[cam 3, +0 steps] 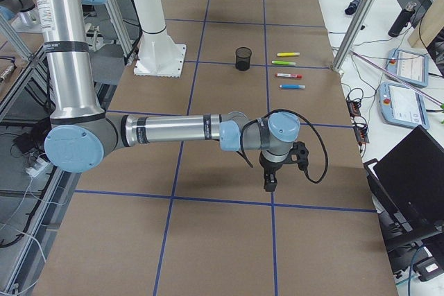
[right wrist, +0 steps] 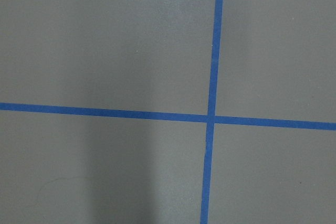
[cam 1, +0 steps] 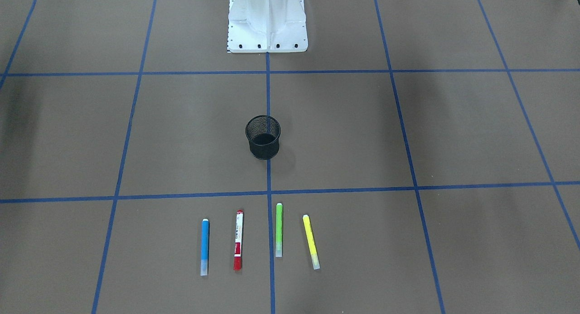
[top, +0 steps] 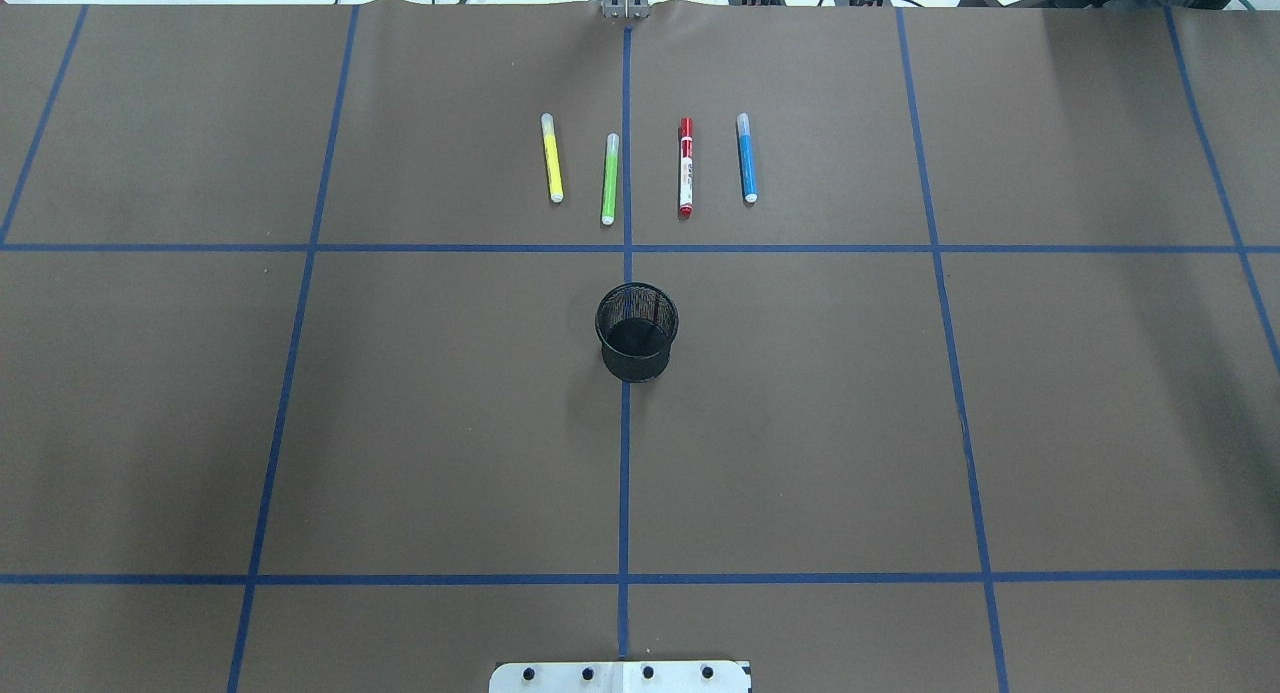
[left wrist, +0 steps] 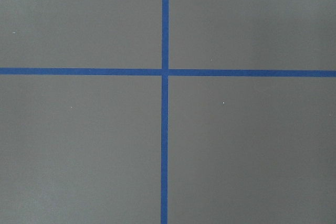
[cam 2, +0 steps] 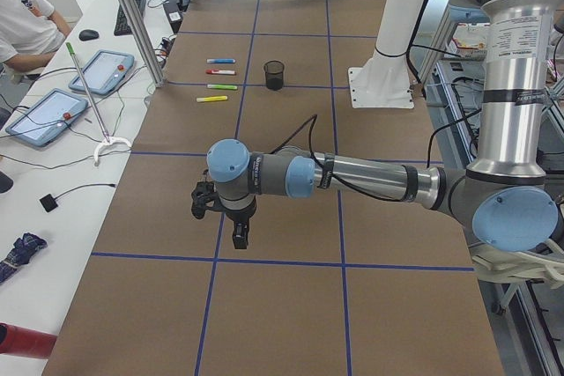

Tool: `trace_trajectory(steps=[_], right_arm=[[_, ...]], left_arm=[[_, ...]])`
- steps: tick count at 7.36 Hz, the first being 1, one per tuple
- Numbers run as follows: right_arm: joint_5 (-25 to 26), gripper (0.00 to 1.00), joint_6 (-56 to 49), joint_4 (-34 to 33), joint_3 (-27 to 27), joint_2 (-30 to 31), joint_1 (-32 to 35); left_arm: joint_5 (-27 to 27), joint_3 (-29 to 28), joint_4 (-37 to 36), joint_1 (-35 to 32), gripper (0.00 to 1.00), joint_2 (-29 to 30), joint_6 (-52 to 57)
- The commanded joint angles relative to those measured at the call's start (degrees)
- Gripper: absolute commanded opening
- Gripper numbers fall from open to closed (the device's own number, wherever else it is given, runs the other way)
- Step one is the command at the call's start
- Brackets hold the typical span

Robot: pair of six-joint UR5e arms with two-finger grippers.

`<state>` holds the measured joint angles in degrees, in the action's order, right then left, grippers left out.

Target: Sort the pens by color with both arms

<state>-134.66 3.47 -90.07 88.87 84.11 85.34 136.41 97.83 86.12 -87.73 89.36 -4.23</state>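
Observation:
Four pens lie side by side on the brown table beyond the black mesh cup [top: 637, 331]: yellow pen [top: 551, 158], green pen [top: 609, 178], red-and-white pen [top: 686, 166], blue pen [top: 747, 158]. They also show in the front-facing view as the blue pen [cam 1: 205, 246], red-and-white pen [cam 1: 238, 239], green pen [cam 1: 279, 229] and yellow pen [cam 1: 311, 240]. My left gripper [cam 2: 240, 235] shows only in the exterior left view, pointing down over the table far from the pens. My right gripper [cam 3: 269, 184] shows in the exterior right view, likewise far off, and its fingertips at the top edge of the left view. I cannot tell whether either is open or shut. Both wrist views show only bare table and blue tape.
The white pedestal base [cam 1: 267, 24] stands behind the cup [cam 1: 263, 136]. Blue tape lines divide the table into squares. Aluminium posts [cam 2: 132, 15], tablets [cam 2: 101, 70] and a seated person [cam 2: 22, 19] are beside one long edge. A laptop [cam 3: 416, 178] sits off the same edge.

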Motion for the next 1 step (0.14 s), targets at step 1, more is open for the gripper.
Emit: trace_trajectory(steps=[1], right_arm=[[0.0, 1.0, -0.1, 0.0, -0.3, -0.4, 0.0]], left_arm=[[0.2, 0.0, 0.0, 0.0, 1.0, 0.1, 0.0]])
